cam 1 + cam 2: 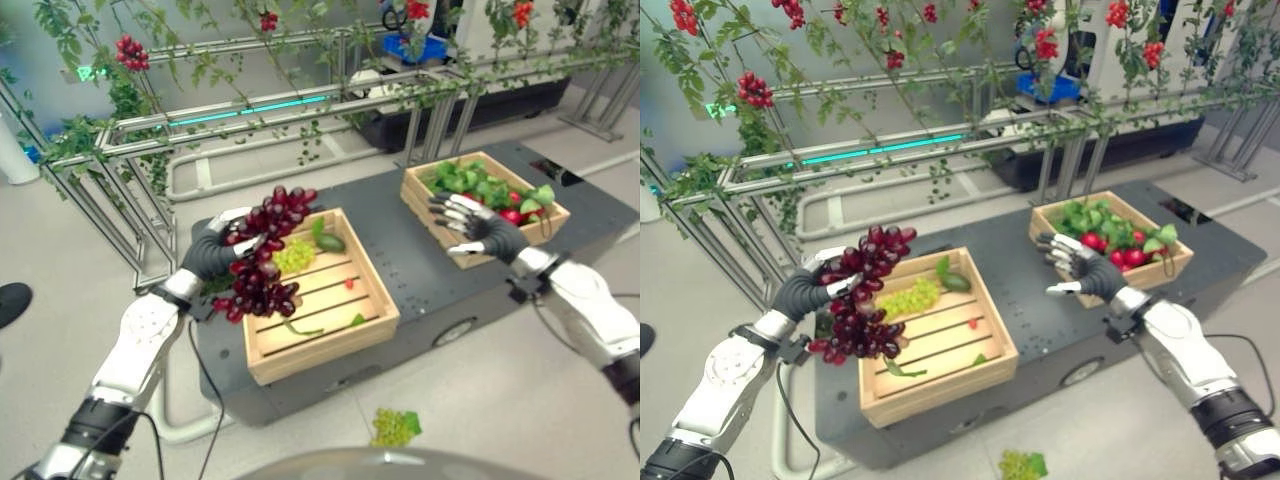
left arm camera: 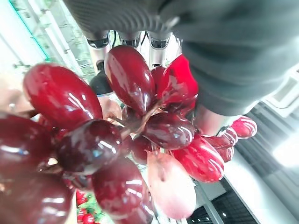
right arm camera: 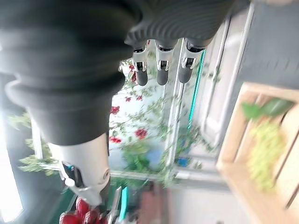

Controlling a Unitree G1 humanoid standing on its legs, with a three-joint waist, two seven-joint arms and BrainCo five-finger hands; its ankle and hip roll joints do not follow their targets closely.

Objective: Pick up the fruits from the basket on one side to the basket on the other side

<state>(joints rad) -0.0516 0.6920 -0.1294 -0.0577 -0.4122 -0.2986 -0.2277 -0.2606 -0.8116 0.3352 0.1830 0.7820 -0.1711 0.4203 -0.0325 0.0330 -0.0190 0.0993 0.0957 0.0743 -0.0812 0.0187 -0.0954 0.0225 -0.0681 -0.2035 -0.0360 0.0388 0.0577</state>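
Two robot hands: left robot hand (image 1: 808,288) clutches dark red grape bunch (image 1: 862,292).
Right robot hand (image 1: 1080,270): fingers relaxed, empty, beside far slatted wooden crate (image 1: 1060,215).

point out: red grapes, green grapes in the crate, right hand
red grapes (image 1: 262,262), left eye view, middle of the bunch held in the left hand (image 1: 212,255).
green grapes (image 1: 294,255), left eye view, centre of the bunch.
right hand (image 1: 478,226), left eye view, palm, holding nothing.

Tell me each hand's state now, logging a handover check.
Left hand: shut on the dark red grape bunch.
Right hand: open, holding nothing.
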